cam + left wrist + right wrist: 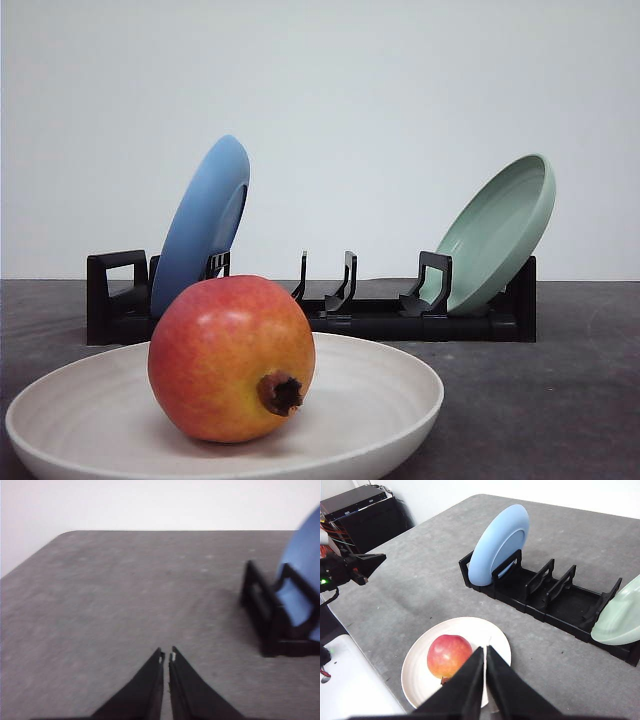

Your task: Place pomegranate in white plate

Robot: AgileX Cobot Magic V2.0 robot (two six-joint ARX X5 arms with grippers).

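Right pincer (485, 652) closed, empty — above pomegranate (448, 656)

grey table (560, 400) | on it: white plate (390, 420), blk dish rack (400, 320)

Blue plate (205, 222), green plate (500, 230) leaning in black rack (380, 318).

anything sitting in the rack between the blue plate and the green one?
No plates there. Between the blue plate and the pale green plate, the black rack holds just its own upright dividers over vacant slots, clearest in the right wrist view, also in the front view.
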